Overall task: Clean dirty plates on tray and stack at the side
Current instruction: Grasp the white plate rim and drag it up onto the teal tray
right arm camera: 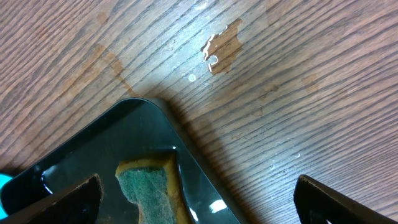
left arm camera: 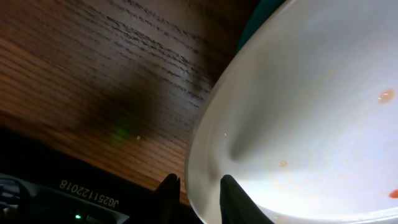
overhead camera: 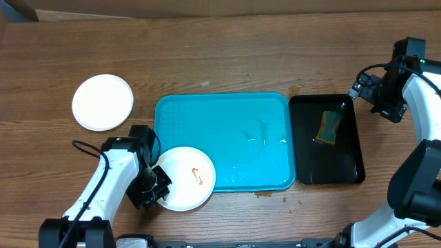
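Note:
A white plate (overhead camera: 185,178) with reddish sauce smears lies over the front left corner of the turquoise tray (overhead camera: 227,117), partly off it. My left gripper (overhead camera: 153,189) straddles that plate's left rim. In the left wrist view one of the fingers (left arm camera: 239,202) lies over the plate (left arm camera: 311,112), the other sits just outside the rim with a sliver of wood between, so my left gripper (left arm camera: 198,180) is narrowly open. A second, clean white plate (overhead camera: 103,102) rests on the table at the left. My right gripper (overhead camera: 353,93) hovers wide open.
A black tray (overhead camera: 348,165) right of the turquoise one holds a yellow-green sponge (overhead camera: 329,127), and my right gripper (right arm camera: 198,193) hangs above that tray's far right corner (right arm camera: 134,109). Water films the turquoise tray. Small wet spots (right arm camera: 222,46) mark the wood.

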{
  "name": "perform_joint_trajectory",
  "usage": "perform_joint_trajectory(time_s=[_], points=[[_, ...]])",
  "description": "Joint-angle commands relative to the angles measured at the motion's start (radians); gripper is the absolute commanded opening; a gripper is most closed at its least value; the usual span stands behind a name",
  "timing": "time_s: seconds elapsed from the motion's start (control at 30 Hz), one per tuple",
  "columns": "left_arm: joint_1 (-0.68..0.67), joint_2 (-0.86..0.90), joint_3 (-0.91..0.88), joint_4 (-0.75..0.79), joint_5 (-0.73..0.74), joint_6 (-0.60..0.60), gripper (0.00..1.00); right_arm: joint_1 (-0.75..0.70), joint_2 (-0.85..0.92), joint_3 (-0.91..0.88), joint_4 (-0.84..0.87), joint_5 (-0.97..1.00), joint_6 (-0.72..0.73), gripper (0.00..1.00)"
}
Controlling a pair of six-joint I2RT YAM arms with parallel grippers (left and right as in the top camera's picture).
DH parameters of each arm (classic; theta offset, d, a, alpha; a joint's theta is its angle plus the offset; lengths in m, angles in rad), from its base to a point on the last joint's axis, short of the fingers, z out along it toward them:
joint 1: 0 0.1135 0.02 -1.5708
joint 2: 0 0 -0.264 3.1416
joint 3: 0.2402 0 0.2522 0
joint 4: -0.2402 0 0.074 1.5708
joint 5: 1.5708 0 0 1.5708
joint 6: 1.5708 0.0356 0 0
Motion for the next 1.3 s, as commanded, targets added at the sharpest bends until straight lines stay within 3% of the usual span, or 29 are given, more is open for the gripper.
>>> perform_joint_trajectory(time_s=[0.0, 0.23, 0.4, 0.47, 0.67, 0.97, 1.27], points=[[0.003, -0.017, -0.015, 0.018, -0.018, -0.003, 0.22, 0.002, -0.023, 0.017, 0.004, -0.005, 0.003, 1.0], [0.003, -0.017, -0.015, 0.029, -0.018, -0.003, 0.1, 0.002, -0.023, 0.017, 0.004, -0.005, 0.003, 1.0], [0.003, -0.017, -0.015, 0.053, -0.016, -0.002, 0.09, 0.002, -0.023, 0.017, 0.004, -0.005, 0.003, 1.0], [0.003, -0.017, -0.015, 0.066, -0.006, 0.018, 0.04, 0.002, -0.023, 0.017, 0.004, -0.005, 0.003, 1.0], [0.003, -0.017, -0.015, 0.13, 0.043, 0.094, 0.04, 0.002, -0.023, 0.017, 0.004, -0.005, 0.003, 1.0], [-0.014, -0.017, -0.015, 0.294, 0.088, 0.109, 0.04, 0.002, -0.023, 0.017, 0.004, -0.005, 0.003, 1.0], [-0.126, -0.015, -0.015, 0.535, 0.142, 0.113, 0.04, 0.002, -0.023, 0.017, 0.004, -0.005, 0.003, 1.0]])
